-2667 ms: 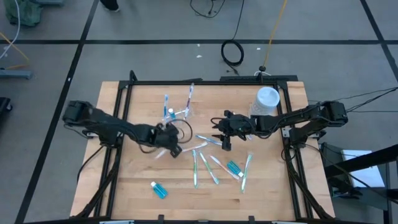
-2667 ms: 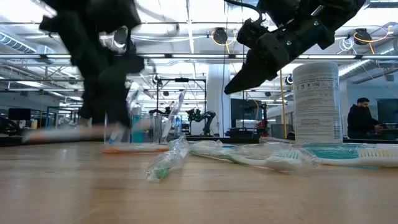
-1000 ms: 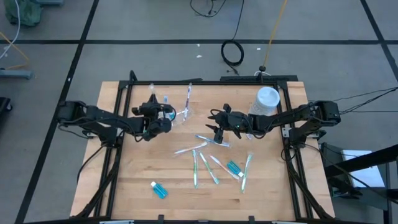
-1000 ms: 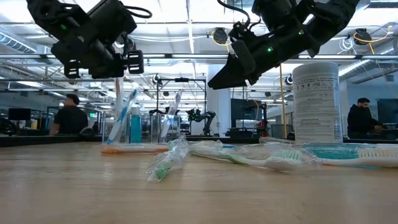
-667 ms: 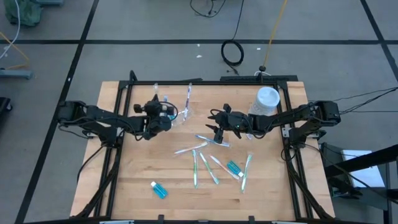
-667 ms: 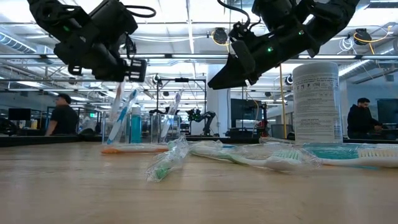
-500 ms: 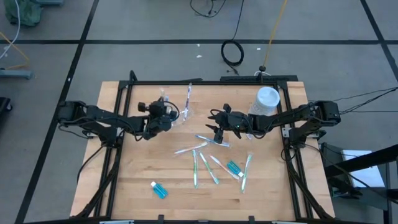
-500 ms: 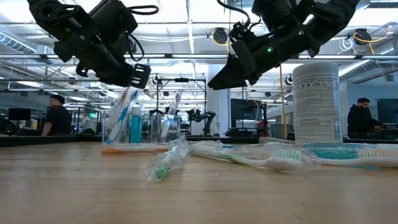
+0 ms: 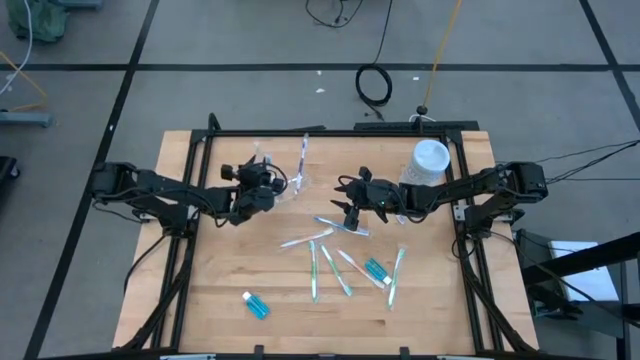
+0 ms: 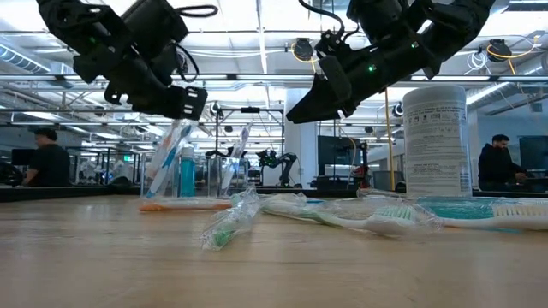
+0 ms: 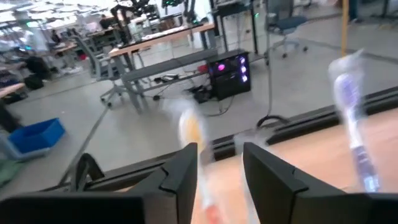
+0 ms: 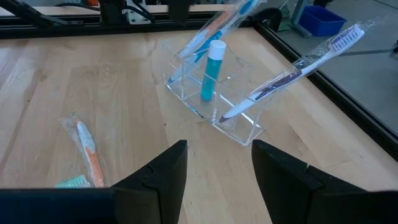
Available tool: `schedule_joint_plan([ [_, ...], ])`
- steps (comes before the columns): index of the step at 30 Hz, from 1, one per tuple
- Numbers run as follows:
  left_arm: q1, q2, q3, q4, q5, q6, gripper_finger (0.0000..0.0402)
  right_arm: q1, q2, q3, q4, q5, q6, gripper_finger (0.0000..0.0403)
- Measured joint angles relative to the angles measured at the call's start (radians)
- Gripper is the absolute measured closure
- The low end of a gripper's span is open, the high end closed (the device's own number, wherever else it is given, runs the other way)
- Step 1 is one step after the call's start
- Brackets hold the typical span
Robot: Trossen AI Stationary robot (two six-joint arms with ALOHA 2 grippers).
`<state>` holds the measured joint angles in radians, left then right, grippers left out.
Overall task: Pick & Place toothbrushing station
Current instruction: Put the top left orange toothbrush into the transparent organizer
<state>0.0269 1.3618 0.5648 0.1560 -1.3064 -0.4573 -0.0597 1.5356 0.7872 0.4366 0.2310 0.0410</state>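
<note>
Left gripper (image 9: 262, 172) above clear holder (image 12: 211, 106), fingers parted, grasping nothing. Right gripper (image 9: 347, 202) open, empty, over loose toothbrushes (image 9: 330, 265).

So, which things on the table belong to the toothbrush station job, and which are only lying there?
Belong to the job:
- clear holder
- upright teal tube in it
- purple toothbrush leaning in it
- loose wrapped toothbrushes
- teal tube near the table's front edge
- teal tube among the brushes

Just lying about:
- white lidded container
</note>
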Motion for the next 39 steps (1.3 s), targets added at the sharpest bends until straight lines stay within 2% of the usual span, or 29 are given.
schedule_joint_plan([
  [8,-0.022,-0.118,0.002,0.002,-0.002,0.036,0.0254,0.0,0.0,0.0,-0.001,0.0,0.0,0.0232],
  [12,0.002,-0.17,0.002,-0.005,0.082,0.06,0.0254,0.0,0.0,0.0,-0.001,0.0,0.0,0.0232],
  [16,0.119,-0.242,0.002,-0.087,0.253,-0.004,0.0254,0.002,0.0,0.0,-0.001,0.0,0.023,0.0232],
  [20,0.336,-0.267,0.001,-0.265,0.55,-0.173,0.0254,0.002,0.0,0.0,-0.001,0.0,0.033,0.0232],
  [24,0.548,-0.27,0.0,-0.336,0.754,-0.155,0.0254,0.002,0.0,0.0,-0.001,0.0,0.028,0.0232],
  [27,0.661,-0.254,0.0,-0.287,0.908,-0.056,0.0254,0.0,0.0,0.0,0.0,0.0,0.026,0.0232],
  [33,0.809,-0.145,0.001,-0.168,1.203,0.087,0.0254,0.0,0.0,0.0,0.002,0.0,0.023,0.0232],
  [36,0.847,-0.046,0.001,-0.118,1.297,0.118,0.0254,-0.002,0.0,0.0,0.003,0.0,0.023,0.0232],
  [39,0.874,0.043,0.001,-0.061,1.346,0.116,0.0254,-0.005,0.0,0.0,0.003,0.0,0.023,0.0232],
])
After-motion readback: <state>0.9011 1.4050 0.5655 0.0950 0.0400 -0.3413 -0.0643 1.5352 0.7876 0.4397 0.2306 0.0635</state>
